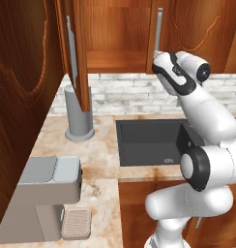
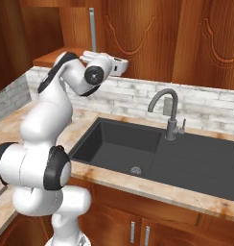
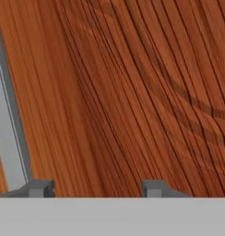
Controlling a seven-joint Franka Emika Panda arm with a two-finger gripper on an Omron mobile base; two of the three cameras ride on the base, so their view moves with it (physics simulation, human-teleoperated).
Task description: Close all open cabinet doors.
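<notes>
Closest to the camera on the hand, the two-finger gripper (image 3: 98, 188) has its two dark tips standing apart with bare wood showing between them, so the jaws look partly open and hold nothing; whether the tips touch the wood I cannot tell. Right ahead of them is the glossy reddish-brown wooden cabinet door with the carved arch line (image 3: 146, 92), and its slim vertical silver bar handle (image 3: 10, 133) runs along the left side of that view, just beside one tip. From the base, this right-hand door (image 1: 197, 29) hangs above the speckled stone bench (image 1: 98, 155) and the dark sink basin (image 2: 123, 144), near shut or slightly ajar. Farther left, a second tall door of the same wood (image 1: 76, 48) stands swung wide, edge-on, in front of the open cupboard. Such doors are stiff, hinged panels, fairly heavy and slick on the face, so I judge a flat push near the handle edge, far from the hinge, would move them most easily; pinching the thin bar would probably slip.
</notes>
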